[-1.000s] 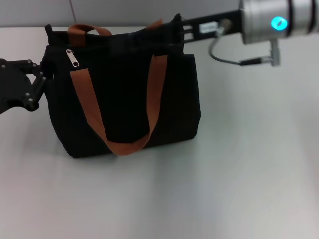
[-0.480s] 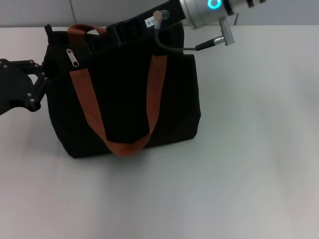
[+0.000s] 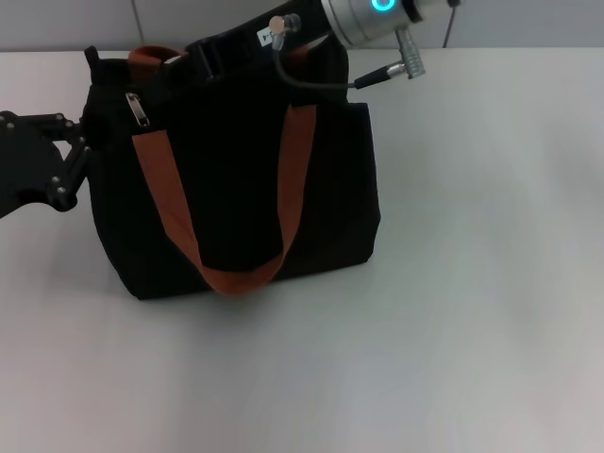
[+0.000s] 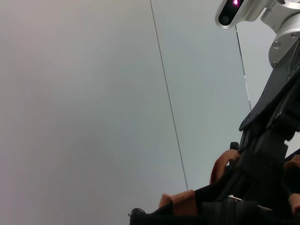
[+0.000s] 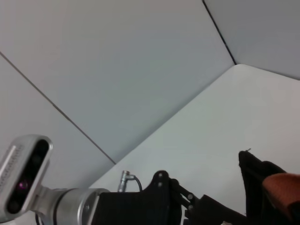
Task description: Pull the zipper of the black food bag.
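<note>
The black food bag [image 3: 236,189] stands upright on the white table, with two rust-orange handles [image 3: 165,203]. The zipper pull [image 3: 139,109] hangs at the top left of the bag's front, by the near handle. My right gripper [image 3: 215,57] reaches in from the upper right and lies over the bag's top rim, to the right of the pull; its tip blends into the black fabric. My left gripper [image 3: 77,156] is against the bag's left side. The left wrist view shows the right gripper's black body [image 4: 267,145] above the bag's top.
The white table [image 3: 453,283] runs to the right of and in front of the bag. A grey wall [image 3: 66,24] stands behind it. The right arm's cable [image 3: 311,80] hangs over the bag's top right corner.
My right arm has swung left across the bag's top, bringing its gripper from the right corner toward the zipper end. The bag and left gripper have not moved.
</note>
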Robot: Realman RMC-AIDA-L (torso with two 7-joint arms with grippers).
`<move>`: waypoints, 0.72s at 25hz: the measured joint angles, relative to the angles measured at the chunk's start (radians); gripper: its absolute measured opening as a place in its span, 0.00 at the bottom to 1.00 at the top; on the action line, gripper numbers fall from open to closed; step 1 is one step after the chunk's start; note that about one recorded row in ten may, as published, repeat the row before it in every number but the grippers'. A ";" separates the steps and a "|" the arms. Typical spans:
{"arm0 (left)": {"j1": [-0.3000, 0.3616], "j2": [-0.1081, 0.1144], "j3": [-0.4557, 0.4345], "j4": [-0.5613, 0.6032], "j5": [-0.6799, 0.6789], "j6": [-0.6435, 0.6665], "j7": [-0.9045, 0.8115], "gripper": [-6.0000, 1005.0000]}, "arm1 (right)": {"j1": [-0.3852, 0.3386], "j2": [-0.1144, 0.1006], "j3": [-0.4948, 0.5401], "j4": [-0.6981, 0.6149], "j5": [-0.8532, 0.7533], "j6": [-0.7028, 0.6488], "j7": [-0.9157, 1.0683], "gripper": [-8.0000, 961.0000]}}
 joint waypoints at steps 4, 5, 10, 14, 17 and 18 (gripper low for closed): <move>0.000 0.001 0.000 0.000 0.000 0.007 0.000 0.04 | 0.007 0.003 -0.021 0.000 0.000 0.010 0.012 0.26; 0.000 0.001 0.000 0.000 0.000 0.007 0.000 0.04 | 0.007 0.003 -0.021 0.000 0.000 0.010 0.012 0.26; 0.000 0.002 0.000 0.000 0.000 0.011 0.000 0.04 | 0.014 0.005 -0.041 0.007 0.001 0.027 0.019 0.26; -0.004 0.003 0.000 0.000 0.000 0.011 0.000 0.04 | 0.023 0.006 -0.074 0.013 0.004 0.049 0.031 0.26; -0.006 0.004 0.001 0.000 0.000 0.013 0.000 0.04 | 0.031 0.007 -0.092 0.019 0.005 0.069 0.041 0.26; -0.006 0.005 0.001 0.000 0.000 0.013 0.000 0.04 | 0.034 0.008 -0.096 0.021 0.006 0.074 0.043 0.26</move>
